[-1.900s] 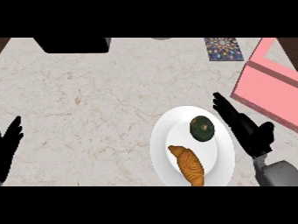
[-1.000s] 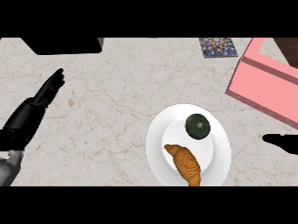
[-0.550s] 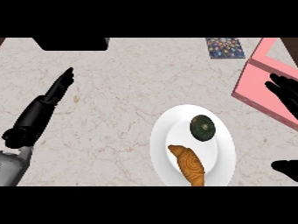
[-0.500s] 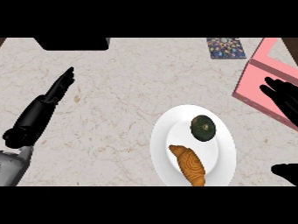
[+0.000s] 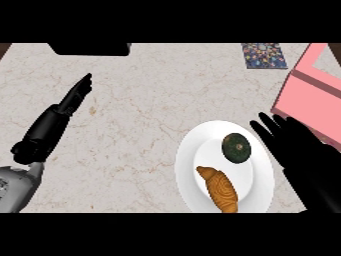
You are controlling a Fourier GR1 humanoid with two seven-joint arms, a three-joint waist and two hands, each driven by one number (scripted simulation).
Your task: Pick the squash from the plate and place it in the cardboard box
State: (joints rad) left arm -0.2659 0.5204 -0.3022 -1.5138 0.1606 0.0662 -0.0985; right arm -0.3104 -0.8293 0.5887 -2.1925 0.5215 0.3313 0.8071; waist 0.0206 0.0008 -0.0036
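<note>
A dark green round squash (image 5: 237, 148) lies on the white plate (image 5: 193, 159), on its upper right part. A brown croissant (image 5: 219, 189) lies below it on the same plate. My right hand (image 5: 309, 165) is open, fingers straight, just right of the squash and over the plate's right edge, not touching the squash. The pink box (image 5: 323, 97) stands at the right edge of the counter, above that hand. My left hand (image 5: 53, 122) is open at the left, fingers straight and pointing up along the counter, far from the plate.
A small patterned card (image 5: 264, 55) lies at the back right beside the box. A black object (image 5: 90, 48) sits at the back edge, left of centre. Marbled counter (image 5: 151, 100) stretches between my left hand and the plate.
My right hand has come down and left from over the pink box to beside the squash. My left hand has hardly moved in the last half second.
</note>
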